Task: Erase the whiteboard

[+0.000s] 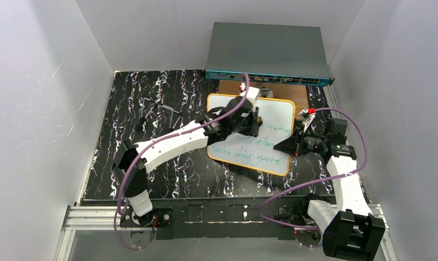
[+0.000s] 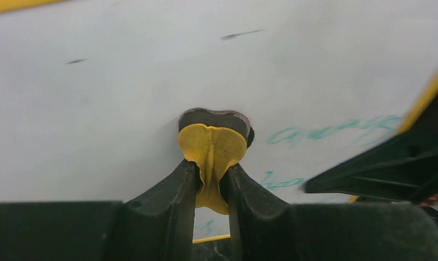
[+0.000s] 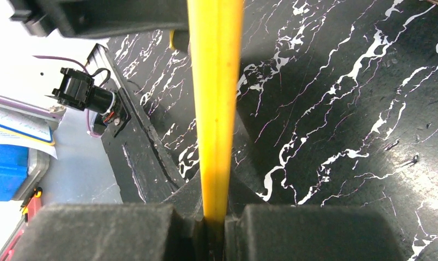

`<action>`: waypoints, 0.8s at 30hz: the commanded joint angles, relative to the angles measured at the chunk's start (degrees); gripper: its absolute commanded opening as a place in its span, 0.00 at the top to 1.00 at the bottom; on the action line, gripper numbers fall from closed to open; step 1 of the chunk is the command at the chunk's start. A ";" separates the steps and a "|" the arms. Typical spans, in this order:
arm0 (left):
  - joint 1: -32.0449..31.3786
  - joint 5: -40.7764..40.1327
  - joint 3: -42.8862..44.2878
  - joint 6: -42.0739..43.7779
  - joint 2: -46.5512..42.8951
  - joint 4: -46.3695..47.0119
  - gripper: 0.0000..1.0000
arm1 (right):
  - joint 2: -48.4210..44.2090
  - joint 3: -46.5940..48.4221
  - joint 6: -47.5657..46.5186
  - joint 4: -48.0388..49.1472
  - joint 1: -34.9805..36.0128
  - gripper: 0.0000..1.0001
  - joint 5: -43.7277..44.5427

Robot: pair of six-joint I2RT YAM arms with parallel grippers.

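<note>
Two arms reach up from the bottom of the overhead frame across the black marbled bench (image 1: 167, 98). Right of centre, the right pincer (image 1: 277, 145) is clenched on the right-hand edge of the whiteboard (image 1: 275, 115). Its wrist camera shows both fingers (image 3: 108, 228) clamped on the orange-yellow rim (image 3: 215, 81), which runs up the middle of that frame. The whiteboard is held up off the bench, right of its centre, slightly askew. The left pincer (image 1: 253, 118) hangs over the board's middle, grasping a folded yellow pad (image 2: 212, 147) whose tip presses against the white surface. Green-blue handwriting (image 1: 253, 153) covers the board's lower half. The upper part is white apart from two faint dark marks (image 2: 242, 35). Beyond the top edge, a brown wooden board (image 1: 290, 90) shows just in front of a grey box (image 1: 268, 48) at the back wall.
</note>
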 commanded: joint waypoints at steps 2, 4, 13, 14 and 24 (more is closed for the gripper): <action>-5.41 -0.15 7.94 2.99 3.46 -1.51 1.00 | -1.92 2.68 -3.54 2.55 0.50 0.99 -6.83; -4.77 -2.50 6.32 3.33 3.00 -1.96 1.00 | -2.03 2.73 -3.57 2.45 0.42 0.99 -6.80; 4.60 -0.32 -7.90 -1.89 -5.84 2.26 1.00 | -2.10 2.85 -3.54 2.63 0.23 0.99 -7.75; 4.10 0.55 -6.76 -1.98 -5.21 2.21 1.00 | -2.00 2.81 -3.54 2.63 0.23 0.99 -7.76; -6.33 -4.21 8.01 3.23 3.99 -2.84 1.00 | -2.39 2.67 -3.61 2.46 0.08 0.99 -7.14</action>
